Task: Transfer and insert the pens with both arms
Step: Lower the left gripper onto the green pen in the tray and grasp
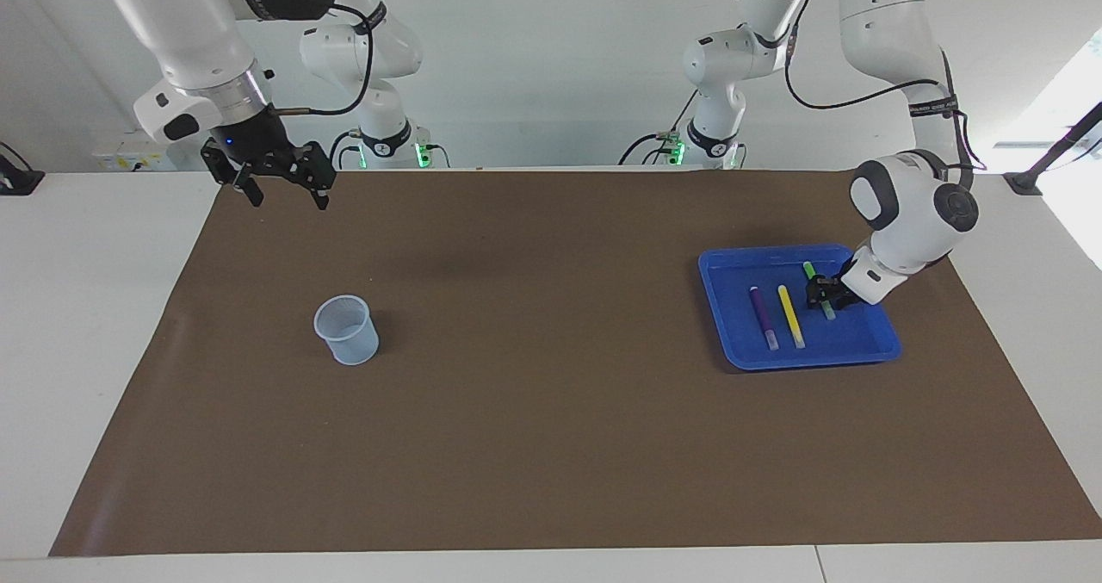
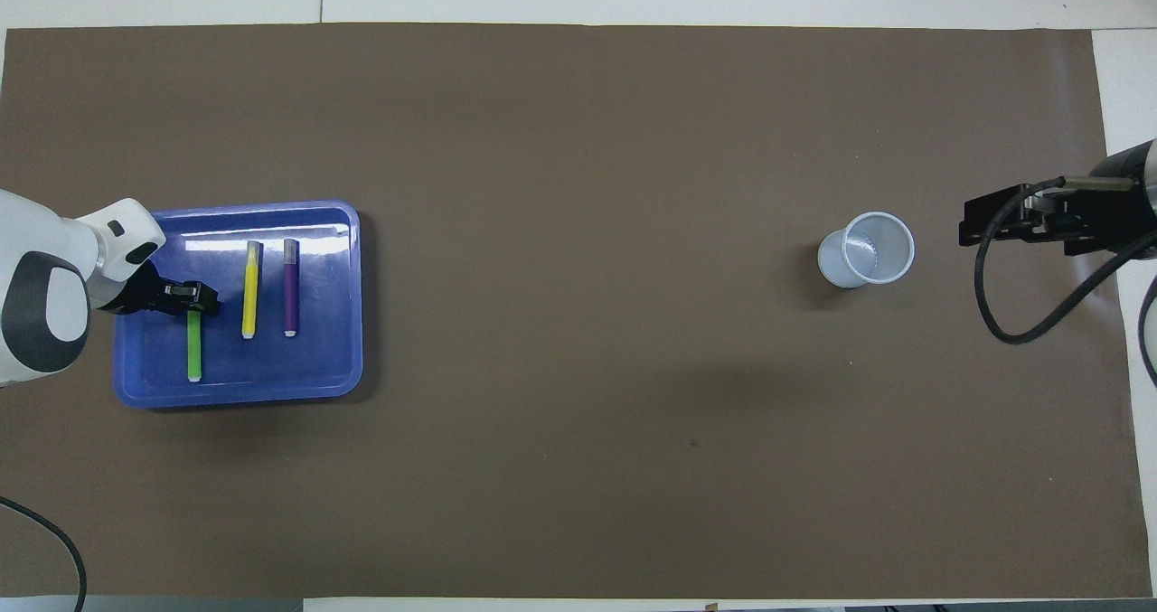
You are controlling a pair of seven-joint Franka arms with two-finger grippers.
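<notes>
Three pens lie side by side in a blue tray (image 1: 861,339) at the left arm's end: green pen (image 1: 809,269) (image 2: 193,350), yellow pen (image 1: 790,316) (image 2: 249,288) and purple pen (image 1: 763,316) (image 2: 290,287). My left gripper (image 1: 824,293) (image 2: 194,297) is down in the tray, right at one end of the green pen, which still lies flat. My right gripper (image 1: 284,192) (image 2: 967,223) hangs open and empty in the air over the mat's edge at the right arm's end, where that arm waits.
A pale translucent cup (image 1: 346,331) (image 2: 866,249) stands upright on the brown mat (image 1: 551,393) toward the right arm's end. The blue tray (image 2: 325,359) sits on the same mat. White table borders the mat.
</notes>
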